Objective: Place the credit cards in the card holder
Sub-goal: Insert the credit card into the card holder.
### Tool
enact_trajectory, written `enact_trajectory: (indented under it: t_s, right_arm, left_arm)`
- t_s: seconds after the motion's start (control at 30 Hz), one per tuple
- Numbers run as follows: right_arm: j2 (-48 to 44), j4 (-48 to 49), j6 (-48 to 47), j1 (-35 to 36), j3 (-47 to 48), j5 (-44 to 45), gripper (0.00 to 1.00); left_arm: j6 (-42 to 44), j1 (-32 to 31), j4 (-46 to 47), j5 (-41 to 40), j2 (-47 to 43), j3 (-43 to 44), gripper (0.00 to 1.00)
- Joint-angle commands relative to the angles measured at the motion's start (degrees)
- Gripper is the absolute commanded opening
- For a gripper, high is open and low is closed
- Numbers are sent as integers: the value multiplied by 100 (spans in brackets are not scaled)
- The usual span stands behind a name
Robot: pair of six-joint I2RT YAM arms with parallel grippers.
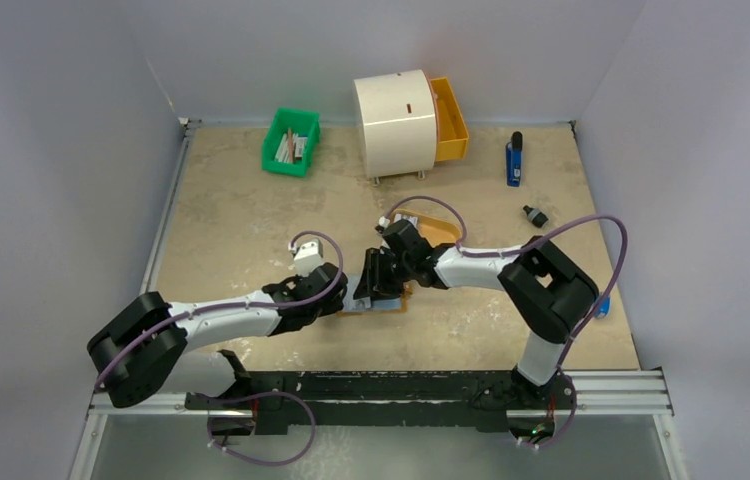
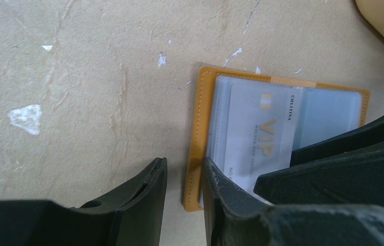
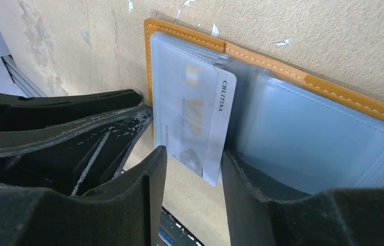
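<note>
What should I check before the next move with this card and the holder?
1. Card holder lying open on the table: ok.
2. VIP card fully in its sleeve: not ok, one end sticks out.
3. Right gripper jaws apart, astride the card's exposed end: ok.
4. Left gripper jaws apart, at the holder's edge: ok.
5. Left gripper pressing the holder down: cannot tell.

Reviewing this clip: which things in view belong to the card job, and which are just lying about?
In the job: card holder, lying open; VIP card, partly in a sleeve; left pincer; right pincer.
Lying about: green bin; white drum; orange drawer; orange tray; blue object; small black object.
</note>
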Motion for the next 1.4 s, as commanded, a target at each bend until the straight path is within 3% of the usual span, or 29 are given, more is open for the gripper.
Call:
enact_trajectory:
  t_s: [0.0,0.27,0.5,0.83,1.37]
  right_arm:
    - [-202,-503,-23,82,66,391,47]
    - [-428,-625,38,82,121,586,48]
    - [-742,-898,66,74,115,971,43]
    - [-617,-1539,-338,69,434,1466,17]
    - [-60,-1528,-632,74,739,1454,10]
  left_arm:
    - [-41,-18,-386,-376,-330,109,31]
    - [27,-1,-597,-623,-351,218,31]
    - [36,27,-529,-642,-236,237,30]
    - [37,67,-311,-511,-171,168,29]
    - [28,64,-75,-334,-56,88,27]
